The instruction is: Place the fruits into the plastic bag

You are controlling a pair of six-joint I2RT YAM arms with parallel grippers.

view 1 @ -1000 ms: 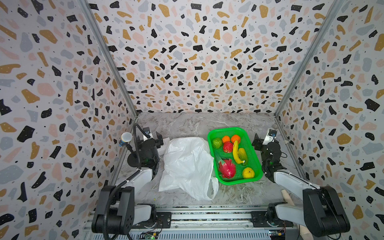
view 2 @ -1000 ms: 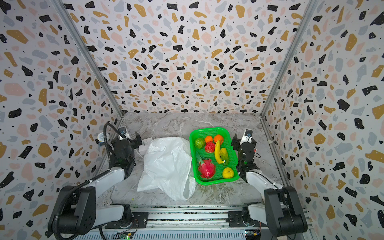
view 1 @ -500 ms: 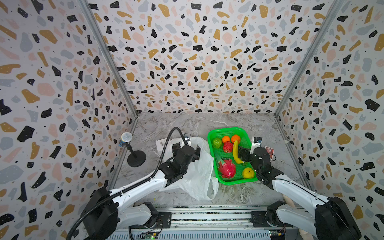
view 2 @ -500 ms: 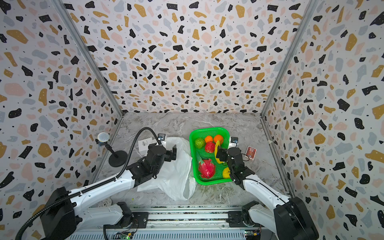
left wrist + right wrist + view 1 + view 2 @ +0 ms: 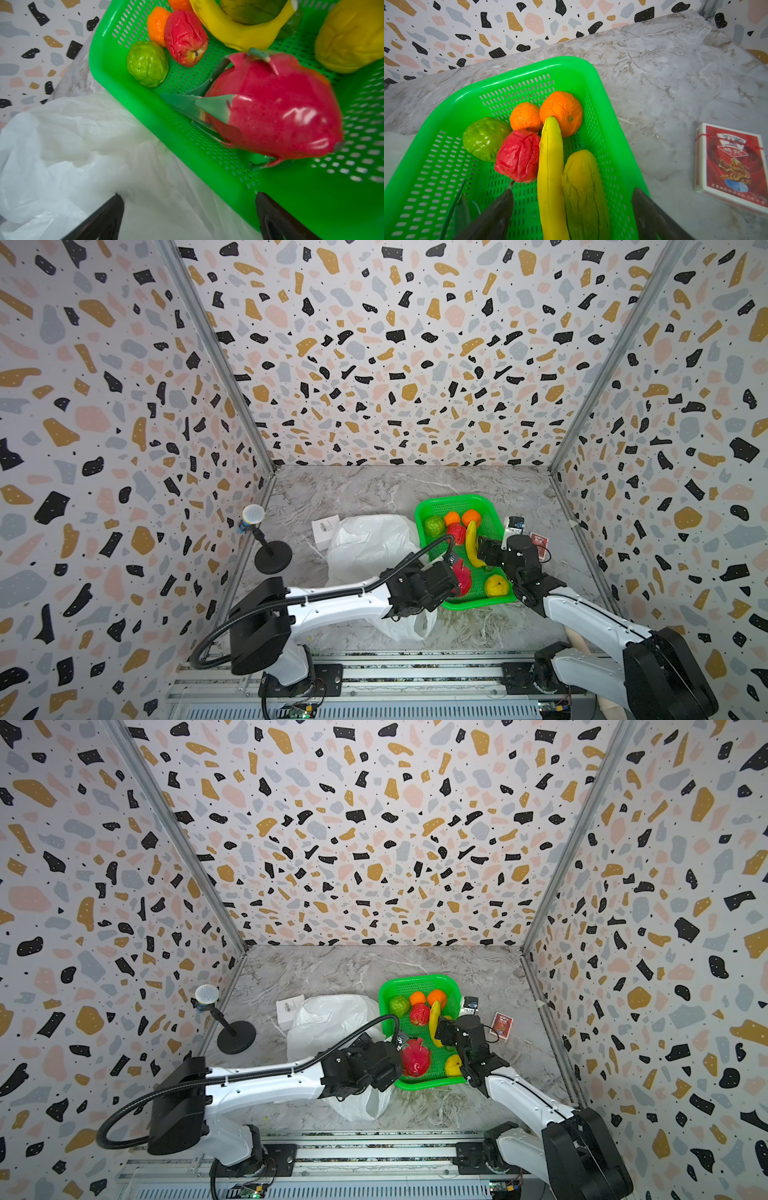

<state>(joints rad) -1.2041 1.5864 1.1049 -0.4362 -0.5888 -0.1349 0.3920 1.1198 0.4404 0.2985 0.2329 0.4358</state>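
Right pincer point(image 5: 571, 195): spread wide, empty, over banana point(image 5: 550, 166) and oblong fruit point(image 5: 583, 187) in tray point(image 5: 449, 502). Left pincer point(image 5: 188, 195): equally wide, empty (straddling tray wall beside dragon fruit point(image 5: 274, 108)). Bag point(image 5: 365, 539) at tray's 9 o'clock. Likely risks: closing on both fruits together; arms clashing over tray. Banana lying roughly 12-to-6 in both top views, 12 o'clock tip touching orange point(image 5: 561, 112).

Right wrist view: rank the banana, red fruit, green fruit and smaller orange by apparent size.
Largest: banana, though it lies nearest the camera.
Next: red fruit and green fruit, too alike to rank.
Smallest: smaller orange.
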